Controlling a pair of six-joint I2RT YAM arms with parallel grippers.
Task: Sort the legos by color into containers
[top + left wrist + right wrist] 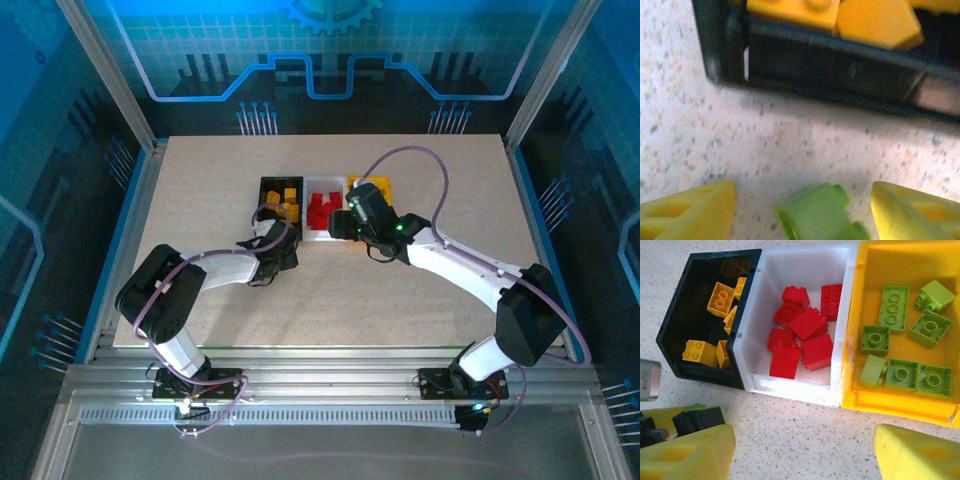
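Three joined bins stand mid-table: black point(277, 189), white point(322, 190) and yellow point(372, 184). In the right wrist view the black bin point(675, 347) holds yellow-orange legos point(721, 298), the white bin point(757, 335) red legos point(809, 324), and the yellow bin point(860, 300) several lime green legos point(894, 307). A lone green lego point(815, 215) lies on the table just before the black bin's front wall point(840, 70). My left gripper point(802, 212) is open around it, with a gap on each side. My right gripper point(805, 452) hangs open over bare table before the white bin.
Both grippers work close together at the bins' near side, left gripper point(276, 250) beside right gripper point(342, 224). The left gripper's dark body point(695, 421) shows at the lower left of the right wrist view. Speckled tabletop point(400, 310) stretches toward the near edge.
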